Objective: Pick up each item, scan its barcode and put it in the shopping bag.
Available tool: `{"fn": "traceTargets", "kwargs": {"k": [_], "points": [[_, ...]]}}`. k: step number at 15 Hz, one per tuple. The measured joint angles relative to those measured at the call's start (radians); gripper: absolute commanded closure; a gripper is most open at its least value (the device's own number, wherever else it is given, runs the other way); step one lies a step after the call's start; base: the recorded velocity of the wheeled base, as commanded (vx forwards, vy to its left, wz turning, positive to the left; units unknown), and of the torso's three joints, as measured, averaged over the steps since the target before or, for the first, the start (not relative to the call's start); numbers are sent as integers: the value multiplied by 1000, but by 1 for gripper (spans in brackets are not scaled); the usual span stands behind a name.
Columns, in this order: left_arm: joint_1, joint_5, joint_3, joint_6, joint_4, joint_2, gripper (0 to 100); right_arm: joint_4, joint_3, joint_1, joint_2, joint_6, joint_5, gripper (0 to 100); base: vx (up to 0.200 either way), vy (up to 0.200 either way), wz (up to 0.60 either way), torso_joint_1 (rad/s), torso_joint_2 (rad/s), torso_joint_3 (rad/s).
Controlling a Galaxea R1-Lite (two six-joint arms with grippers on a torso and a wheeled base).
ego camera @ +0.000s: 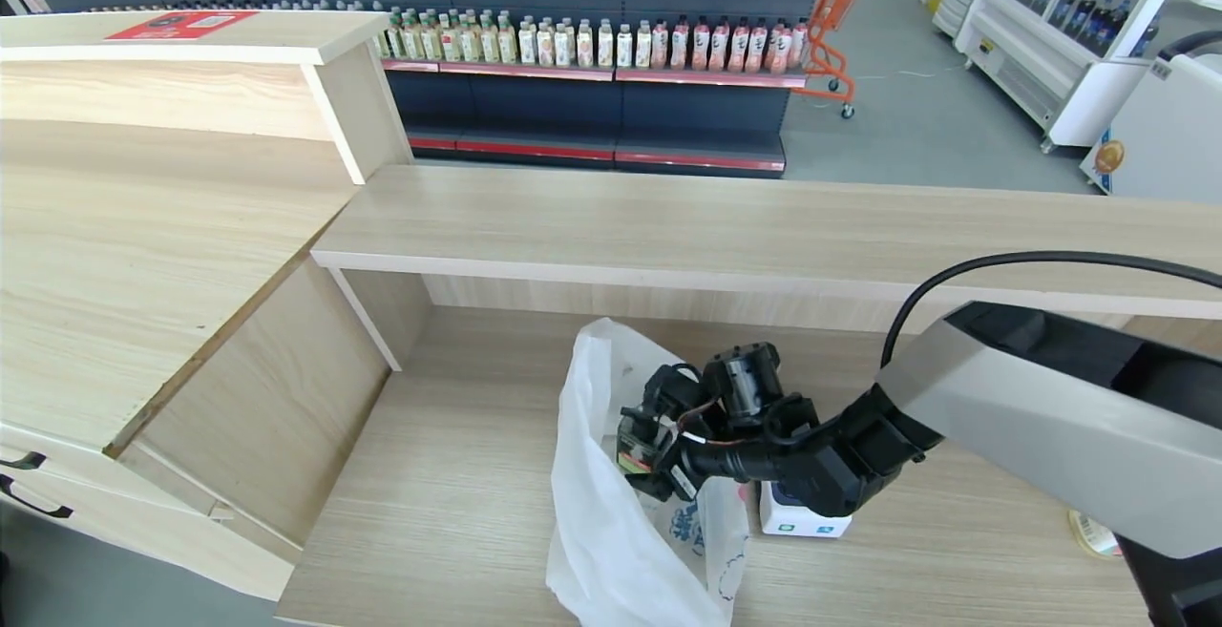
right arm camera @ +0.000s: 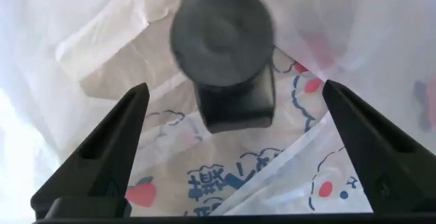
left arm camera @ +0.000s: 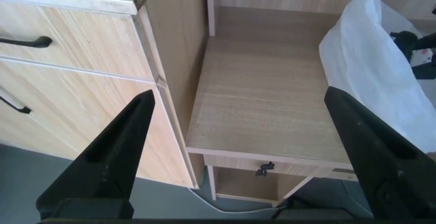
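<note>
Looking down from the head camera, I see my right gripper (ego camera: 638, 460) in the mouth of the white plastic shopping bag (ego camera: 601, 551) on the pale wooden counter (ego camera: 458, 512). A small white box (ego camera: 802, 518) just beside it is a payment scanner. At the right wrist the jaws are spread and a dark round-capped container (right arm camera: 235, 98) lies released in the bag, slack walls crowding close. My left gripper (left arm camera: 240, 94) is open and empty.

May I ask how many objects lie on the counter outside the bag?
2: a white box beside the shopping bag, a second object near the counter's right edge; the arm may hide more.
</note>
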Motion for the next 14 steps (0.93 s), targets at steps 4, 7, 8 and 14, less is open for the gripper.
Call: {"fn": "traceTargets", "kwargs": {"k": [4,7,8,14], "points": [[0,0,0,0,0,0,0,35,26,-13,-103,370,4,0,0,0,0,0,0,0],[0,0,0,0,0,0,0,104,122,-39,-247,555,16,0,0,0,0,0,0,0],[0,0,0,0,0,0,0,129,163,-49,-314,586,24,0,0,0,0,0,0,0],[0,0,0,0,0,0,0,481,399,-145,-879,345,-100,0,0,0,0,0,0,0]]}}
